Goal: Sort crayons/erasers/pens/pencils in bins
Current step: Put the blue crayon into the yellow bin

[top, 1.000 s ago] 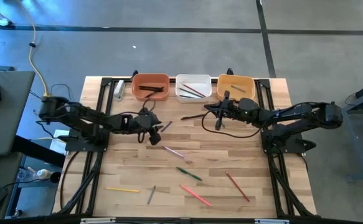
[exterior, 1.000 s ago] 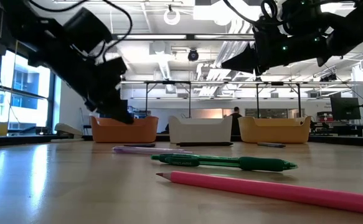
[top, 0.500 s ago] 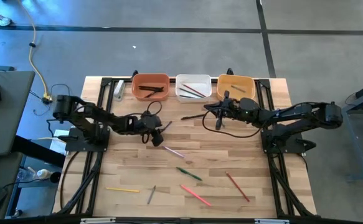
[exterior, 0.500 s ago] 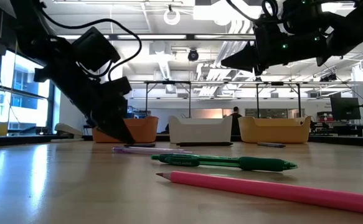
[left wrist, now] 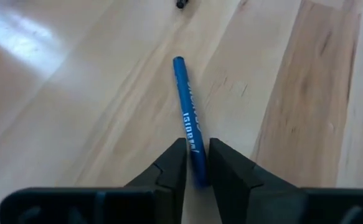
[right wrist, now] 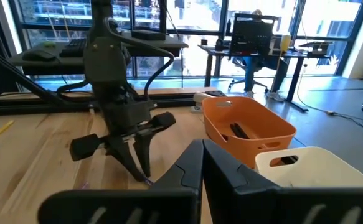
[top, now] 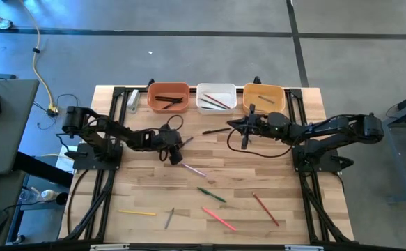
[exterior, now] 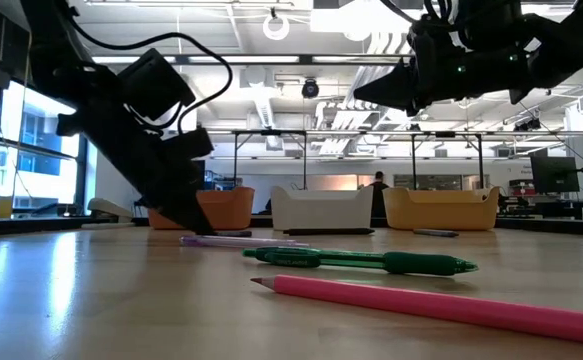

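A blue pen (left wrist: 187,106) lies flat on the wooden table, and my left gripper (left wrist: 197,149) is closing on its near end. From above, that gripper (top: 175,153) sits left of centre with its tips down at the tabletop (exterior: 199,228). My right gripper (right wrist: 201,157) is shut and holds nothing. It hovers above the table (top: 233,125) next to a black pen (top: 215,130). Terracotta (top: 168,96), white (top: 216,97) and yellow-orange (top: 263,97) bins stand in a row at the far edge, each with at least one stick inside. My left gripper has the blue pen's near end (left wrist: 197,163) between its two fingers. The fingers slant down from the table's left side and run roughly along the pen. The pen lies flat on the table, its free end (left wrist: 179,61) pointing away from the gripper.
Loose sticks lie on the near half of the table: a lilac pencil (top: 194,169), a green pen (top: 211,194), a pink one (top: 219,218), a red-brown one (top: 265,209), a grey one (top: 169,217) and a yellow one (top: 137,212). Black frame rails run along both sides.
My left gripper has sunk from above the table down to the tabletop, tipping a little steeper. My right gripper has stayed where it was.
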{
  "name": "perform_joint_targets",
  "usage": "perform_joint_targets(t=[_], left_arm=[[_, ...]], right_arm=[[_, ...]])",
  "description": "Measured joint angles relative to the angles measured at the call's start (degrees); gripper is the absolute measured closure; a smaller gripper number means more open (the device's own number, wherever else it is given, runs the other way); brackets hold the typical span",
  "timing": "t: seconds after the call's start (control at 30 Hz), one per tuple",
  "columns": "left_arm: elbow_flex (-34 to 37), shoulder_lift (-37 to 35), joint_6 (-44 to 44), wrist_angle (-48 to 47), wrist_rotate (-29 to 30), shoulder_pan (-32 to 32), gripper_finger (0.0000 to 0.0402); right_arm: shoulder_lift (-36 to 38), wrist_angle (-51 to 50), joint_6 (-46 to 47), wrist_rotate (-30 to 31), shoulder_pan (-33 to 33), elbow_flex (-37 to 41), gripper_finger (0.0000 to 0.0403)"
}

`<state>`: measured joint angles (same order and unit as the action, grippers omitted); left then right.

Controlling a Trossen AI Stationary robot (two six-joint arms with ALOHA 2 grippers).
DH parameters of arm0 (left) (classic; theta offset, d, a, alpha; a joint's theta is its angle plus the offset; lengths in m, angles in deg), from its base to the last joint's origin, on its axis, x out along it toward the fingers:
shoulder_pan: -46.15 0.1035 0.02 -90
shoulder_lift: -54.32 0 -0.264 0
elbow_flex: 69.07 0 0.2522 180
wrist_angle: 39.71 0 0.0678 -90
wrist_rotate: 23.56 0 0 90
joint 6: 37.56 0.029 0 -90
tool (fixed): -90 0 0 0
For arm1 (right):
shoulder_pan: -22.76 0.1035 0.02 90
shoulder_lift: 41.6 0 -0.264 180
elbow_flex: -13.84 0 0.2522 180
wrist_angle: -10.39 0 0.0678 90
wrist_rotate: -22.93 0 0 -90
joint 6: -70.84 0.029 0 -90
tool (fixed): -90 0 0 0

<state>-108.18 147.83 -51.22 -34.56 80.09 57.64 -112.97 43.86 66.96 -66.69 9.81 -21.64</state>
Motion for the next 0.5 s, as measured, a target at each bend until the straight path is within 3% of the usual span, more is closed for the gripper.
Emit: perform_joint_targets(t=[0.2,0.5], left_arm=[[0.01,0.0,2.32,-0.25,-2.47,0.09,0.0377],[0.12,-0.99,2.34,0.53,-3.7,0.11,0.0384]], right_arm=[[0.0,-0.32,0.42,0.0,0.0,0.0,0.0403],[0.0,-4.82,2.67,0.0,-0.31,0.0,0.0403]])
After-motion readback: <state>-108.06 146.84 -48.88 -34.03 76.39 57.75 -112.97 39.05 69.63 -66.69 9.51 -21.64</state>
